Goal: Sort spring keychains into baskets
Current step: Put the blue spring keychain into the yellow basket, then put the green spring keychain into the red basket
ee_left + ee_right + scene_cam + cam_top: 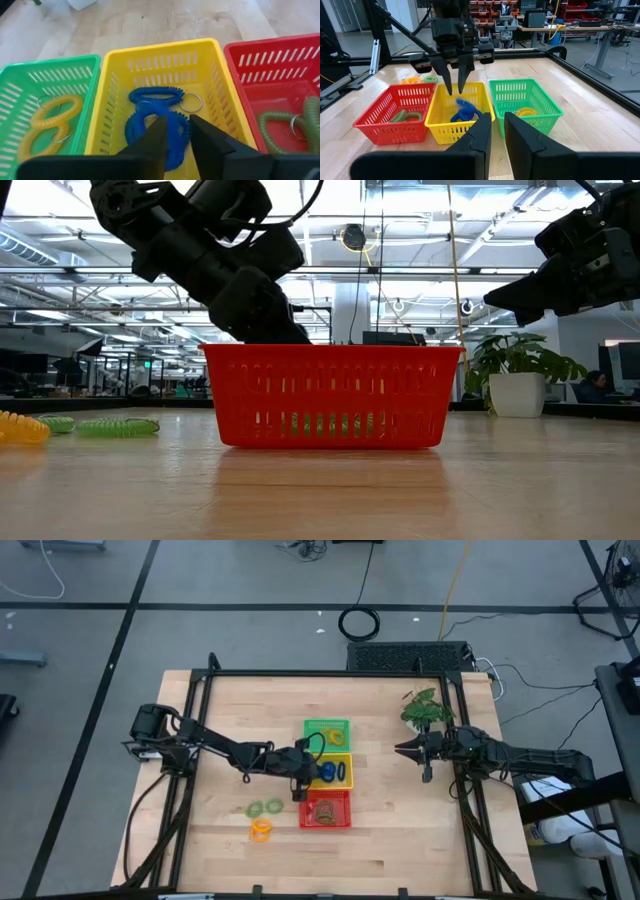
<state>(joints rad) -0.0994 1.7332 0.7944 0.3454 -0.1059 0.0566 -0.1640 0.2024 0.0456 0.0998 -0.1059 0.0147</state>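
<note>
Three baskets stand in a row mid-table: green (327, 732), yellow (335, 772), red (326, 810). My left gripper (455, 91) hangs open over the yellow basket (460, 112), pointing down just above two blue keychains (157, 112) lying in it. The green basket (47, 110) holds two orange-yellow keychains (52, 117). The red basket (280, 90) holds green keychains (295, 125). Two green keychains (264, 808) and two orange ones (261, 829) lie on the table left of the red basket. My right gripper (405, 750) waits open to the right of the baskets.
A potted plant (425, 708) stands on the table's far right, just behind the right gripper. A black frame (300, 673) runs along the table's far and side edges. Bare wood lies near the front edge (330, 865).
</note>
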